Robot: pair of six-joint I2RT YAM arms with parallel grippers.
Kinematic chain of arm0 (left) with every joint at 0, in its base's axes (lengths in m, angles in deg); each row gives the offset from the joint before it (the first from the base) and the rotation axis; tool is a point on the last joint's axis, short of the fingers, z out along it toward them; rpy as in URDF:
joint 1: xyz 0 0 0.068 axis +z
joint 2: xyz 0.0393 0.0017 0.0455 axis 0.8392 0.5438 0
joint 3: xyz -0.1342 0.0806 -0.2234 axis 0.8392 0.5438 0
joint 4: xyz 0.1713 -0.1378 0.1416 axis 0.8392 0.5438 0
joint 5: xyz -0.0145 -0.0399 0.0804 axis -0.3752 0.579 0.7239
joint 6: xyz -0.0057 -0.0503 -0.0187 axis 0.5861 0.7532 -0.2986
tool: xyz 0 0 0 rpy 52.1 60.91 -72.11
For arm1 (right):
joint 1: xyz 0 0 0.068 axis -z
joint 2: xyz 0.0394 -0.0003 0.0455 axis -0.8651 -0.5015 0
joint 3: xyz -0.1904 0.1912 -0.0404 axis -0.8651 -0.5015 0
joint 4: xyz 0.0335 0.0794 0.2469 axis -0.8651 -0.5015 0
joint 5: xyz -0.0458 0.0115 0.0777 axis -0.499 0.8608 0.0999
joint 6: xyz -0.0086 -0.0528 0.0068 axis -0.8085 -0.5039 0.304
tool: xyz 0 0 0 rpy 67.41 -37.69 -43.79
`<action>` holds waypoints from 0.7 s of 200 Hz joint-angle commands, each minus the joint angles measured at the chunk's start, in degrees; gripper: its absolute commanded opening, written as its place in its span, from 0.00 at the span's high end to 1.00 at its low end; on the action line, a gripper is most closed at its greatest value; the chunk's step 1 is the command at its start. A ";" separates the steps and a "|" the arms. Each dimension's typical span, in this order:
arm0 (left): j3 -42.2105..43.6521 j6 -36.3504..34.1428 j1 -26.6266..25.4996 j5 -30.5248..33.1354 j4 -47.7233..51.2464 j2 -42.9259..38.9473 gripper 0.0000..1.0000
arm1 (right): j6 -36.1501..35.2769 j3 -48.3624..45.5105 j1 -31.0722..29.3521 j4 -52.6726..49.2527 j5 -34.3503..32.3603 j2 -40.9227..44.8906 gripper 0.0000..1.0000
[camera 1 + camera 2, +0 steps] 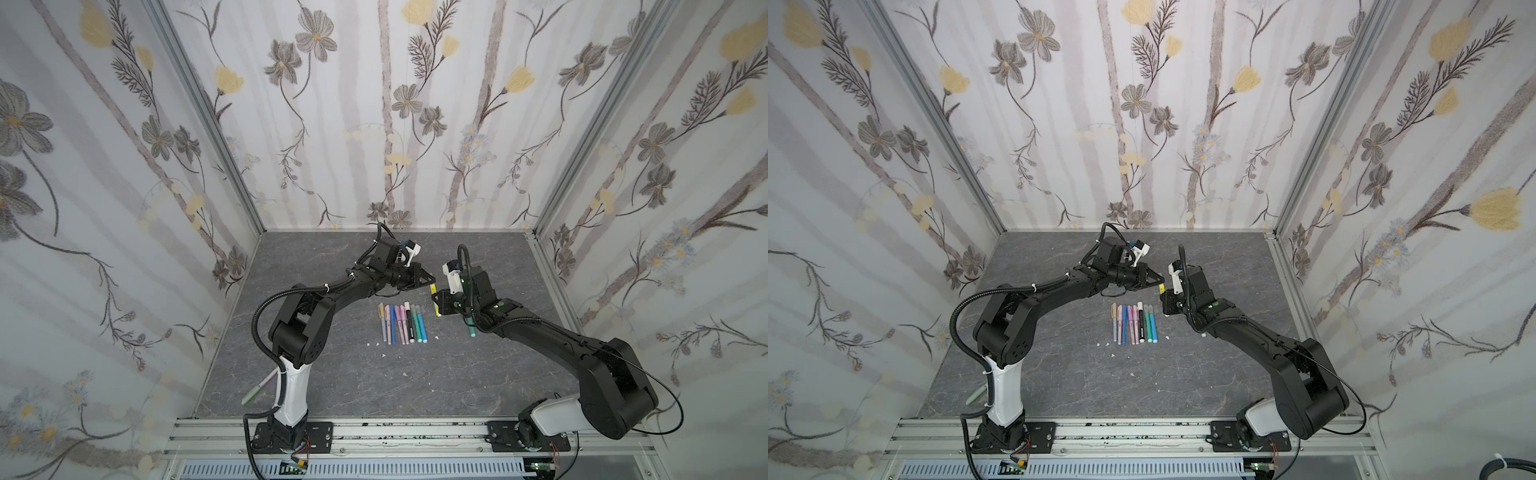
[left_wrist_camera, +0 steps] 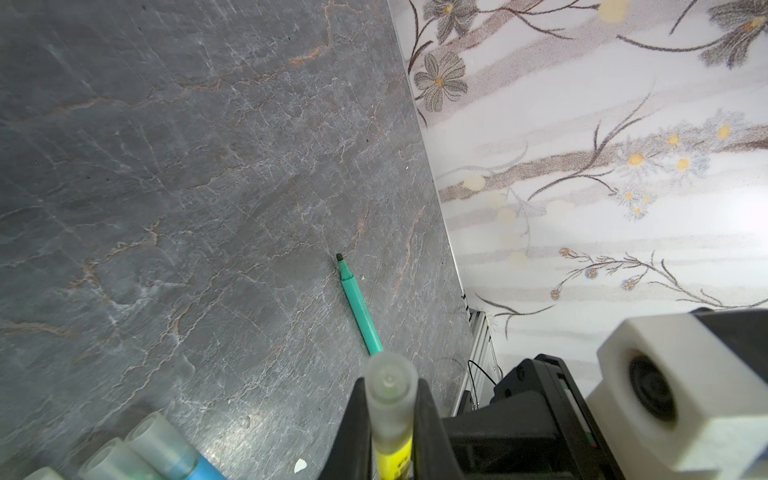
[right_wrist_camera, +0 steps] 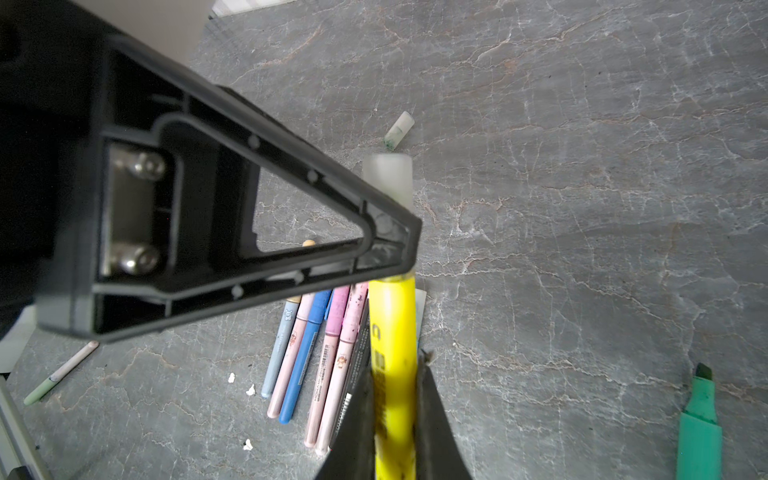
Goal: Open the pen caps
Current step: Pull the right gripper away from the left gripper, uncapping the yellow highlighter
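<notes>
Right wrist view shows the right gripper [image 3: 395,386] clamped around the barrel of the yellow marker [image 3: 392,324], held above the grey table [image 3: 582,208]. The left gripper [image 2: 390,409] pinches the frosted cap [image 2: 390,384] between narrow jaws, and the cap sits on the marker's end. In both top views the other pens [image 1: 401,322] lie side by side in a row. An uncapped green marker [image 3: 700,428] lies near the right arm, and a loose cap [image 3: 399,129] rests apart from the row.
</notes>
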 commanded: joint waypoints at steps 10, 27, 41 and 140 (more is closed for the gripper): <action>-0.45 0.39 -0.07 -1.80 -2.59 0.09 0.99 | -0.15 -0.49 -0.04 1.69 -0.36 -0.16 0.90; -0.32 0.39 -0.08 -1.71 -2.68 0.11 1.00 | -0.14 -0.63 0.02 1.66 -0.07 -0.42 0.81; -0.31 0.39 -0.07 -1.62 -2.60 0.14 1.00 | -0.14 -0.63 0.02 1.69 0.00 -0.75 0.75; -0.75 -2.76 -0.28 3.29 0.98 -0.31 1.00 | -0.84 2.63 -0.04 0.57 0.02 -4.42 0.95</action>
